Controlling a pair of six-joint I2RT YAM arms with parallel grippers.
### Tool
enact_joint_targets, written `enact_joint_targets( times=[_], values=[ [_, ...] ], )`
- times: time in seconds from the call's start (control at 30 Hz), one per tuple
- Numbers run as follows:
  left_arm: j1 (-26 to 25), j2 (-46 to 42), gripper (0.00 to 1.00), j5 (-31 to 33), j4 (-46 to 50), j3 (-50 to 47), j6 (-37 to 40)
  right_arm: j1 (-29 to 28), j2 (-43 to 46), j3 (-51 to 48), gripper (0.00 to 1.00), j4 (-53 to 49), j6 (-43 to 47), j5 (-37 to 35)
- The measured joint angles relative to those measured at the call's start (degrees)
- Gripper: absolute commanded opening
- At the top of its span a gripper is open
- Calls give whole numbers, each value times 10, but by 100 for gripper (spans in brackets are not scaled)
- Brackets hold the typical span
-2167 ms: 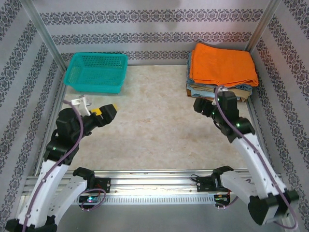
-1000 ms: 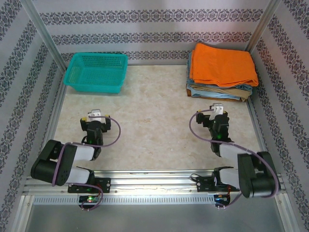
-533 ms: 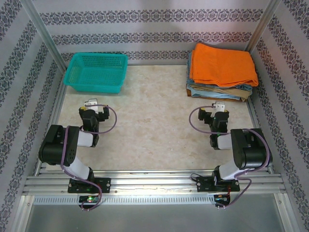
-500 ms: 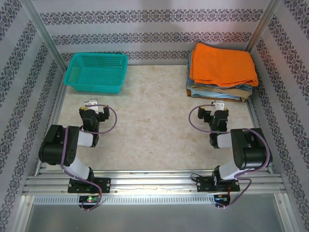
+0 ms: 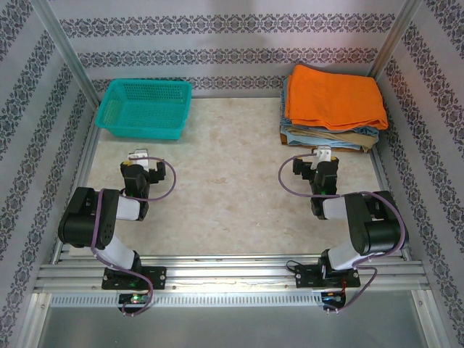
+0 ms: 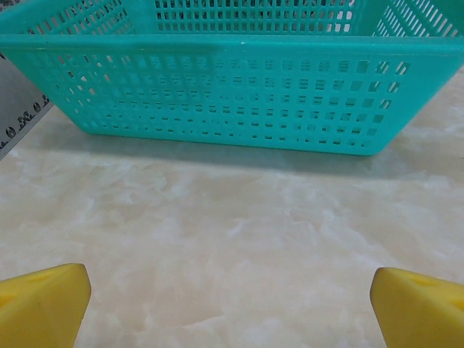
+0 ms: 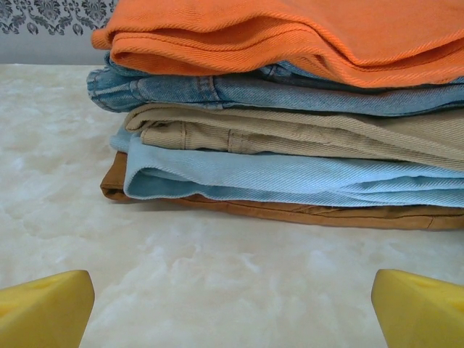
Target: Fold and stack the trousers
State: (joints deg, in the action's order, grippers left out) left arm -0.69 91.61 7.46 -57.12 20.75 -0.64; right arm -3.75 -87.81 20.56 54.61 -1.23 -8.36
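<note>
The right gripper (image 7: 232, 312) sits low over the table (image 7: 217, 254), its yellow fingers (image 7: 43, 308) spread wide and empty, facing the nearby pile. The left gripper (image 6: 232, 304), likewise parted and empty, faces the teal basket (image 6: 232, 94). The orange trousers (image 7: 290, 32) lie folded atop that pile, upper right in the overhead view, above a denim pair (image 7: 217, 90) and a tan pair (image 7: 290, 134); the job looks done, so the risk is the right arm nudging forward into the lower layers and skewing the stack.
</note>
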Motion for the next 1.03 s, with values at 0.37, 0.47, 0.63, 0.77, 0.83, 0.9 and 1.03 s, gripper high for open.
enact_joint_targets(
  times=[0.37, 0.47, 0.63, 0.77, 0.83, 0.9, 1.03],
  values=[
    [0, 0, 99, -5, 2, 0, 0, 0, 0, 0, 98, 0, 0, 0],
    [0, 0, 99, -14, 3, 0, 0, 0, 0, 0, 98, 0, 0, 0],
    [0, 0, 99, -17, 10, 0, 0, 0, 0, 0, 98, 0, 0, 0],
    [0, 0, 99, -20, 13, 1, 0, 0, 0, 0, 98, 0, 0, 0],
    [0, 0, 99, -20, 13, 1, 0, 0, 0, 0, 98, 0, 0, 0],
    [0, 0, 99, -22, 13, 1, 0, 0, 0, 0, 98, 0, 0, 0],
    [0, 0, 99, -26, 13, 1, 0, 0, 0, 0, 98, 0, 0, 0]
  ],
)
